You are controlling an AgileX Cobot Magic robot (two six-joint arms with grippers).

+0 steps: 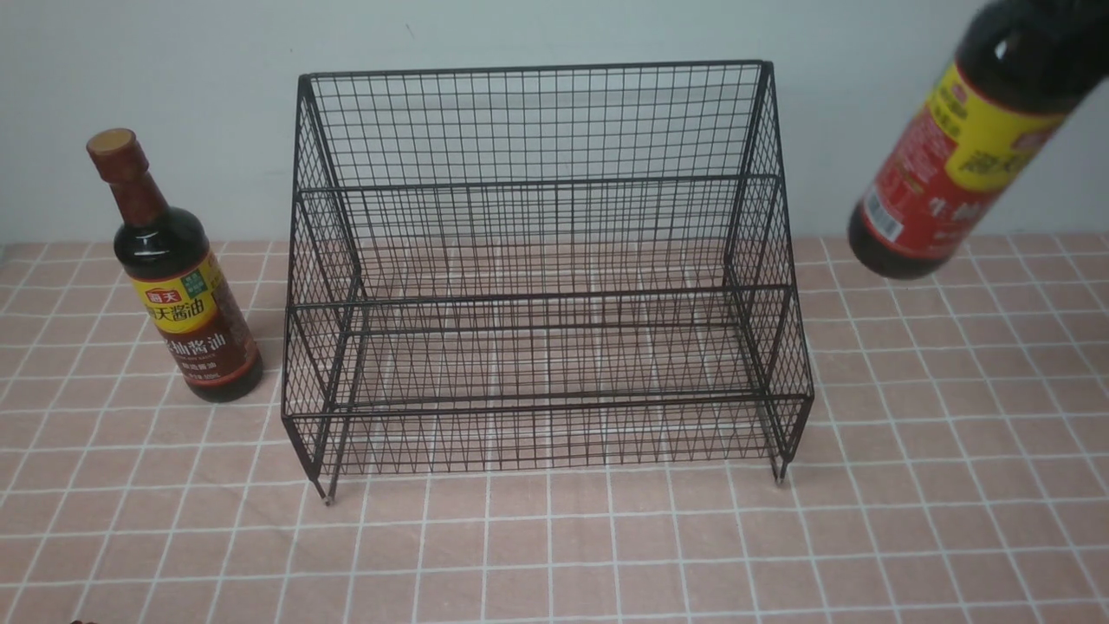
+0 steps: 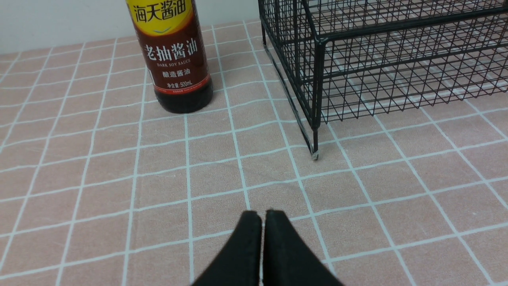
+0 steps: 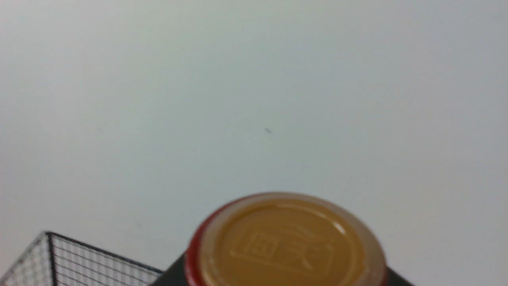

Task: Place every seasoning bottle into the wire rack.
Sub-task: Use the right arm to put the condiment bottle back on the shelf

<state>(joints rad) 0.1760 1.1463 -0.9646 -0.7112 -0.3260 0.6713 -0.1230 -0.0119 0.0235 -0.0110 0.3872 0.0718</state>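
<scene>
Since the red-label bottle (image 1: 949, 165) hangs tilted in the air, up and to the right of the rack (image 1: 537, 121) and well clear of the table (image 1: 554, 555), your right fingers must be clamped on it, probably at the neck. No view shows them plainly; the right wrist view gives only the tan cap (image 3: 285, 242) end-on. Your left fingers (image 2: 246, 242) are closed on nothing, low over the table. The brown-label bottle (image 1: 186, 312) stands upright on the table just left of the rack, not touching it. Treat both as heavy, rigid and breakable: they look like glass, full of dark sauce, smooth and likely slick. The neck gives a good hold under the cap but lets the body swing, hence the tilt. For the brown one, take the neck or the shoulder above the label; it's tall on a narrow base, so a side nudge could tip it. Set down gently on the wire.
</scene>
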